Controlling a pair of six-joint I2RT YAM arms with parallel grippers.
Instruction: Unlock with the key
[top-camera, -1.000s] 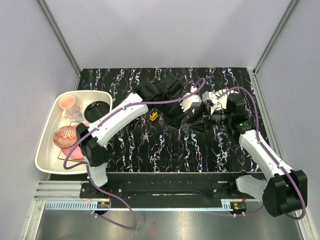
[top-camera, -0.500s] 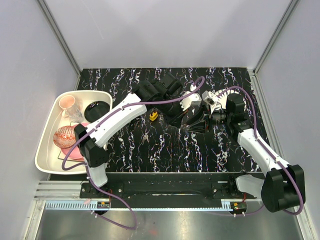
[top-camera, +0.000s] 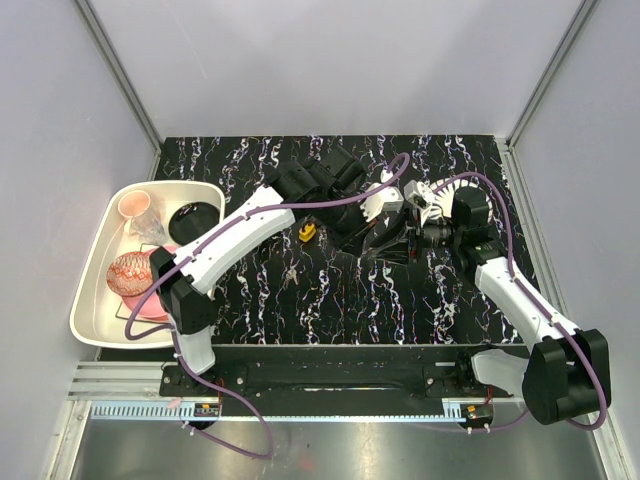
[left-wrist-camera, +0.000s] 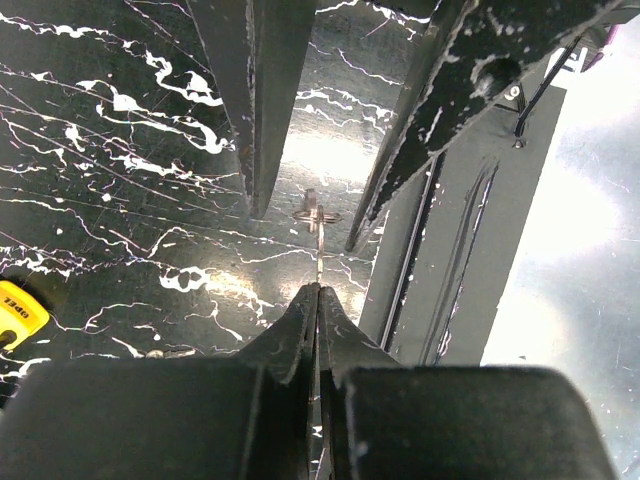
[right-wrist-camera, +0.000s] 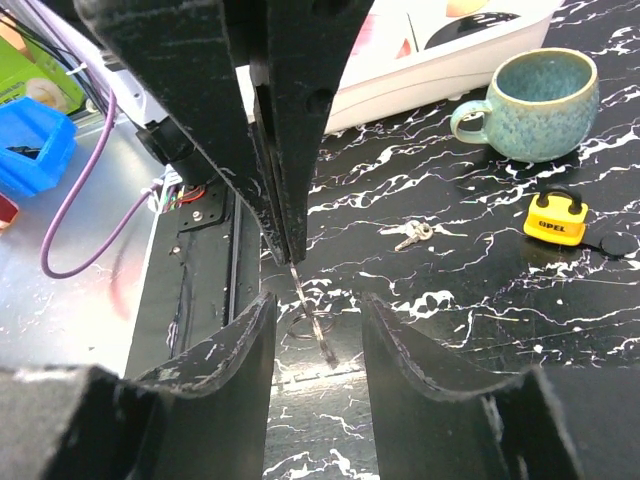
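Firmly, your left gripper (left-wrist-camera: 318, 292) clamps the key (left-wrist-camera: 318, 238) at mid-counter, its blade hanging between the half-open fingers of your right gripper (right-wrist-camera: 317, 305), touching neither. Your yellow padlock (right-wrist-camera: 555, 216) sits apart on the counter (right-wrist-camera: 450, 290), near a cup (right-wrist-camera: 530, 100).

The top camera looks down from high behind the near edge on the whole desk (top-camera: 330, 300). The left wrist camera looks closely along the left tool (left-wrist-camera: 318, 292) and the right one along the right tool (right-wrist-camera: 315, 300), each facing the other. Both share the key (left-wrist-camera: 318, 250).
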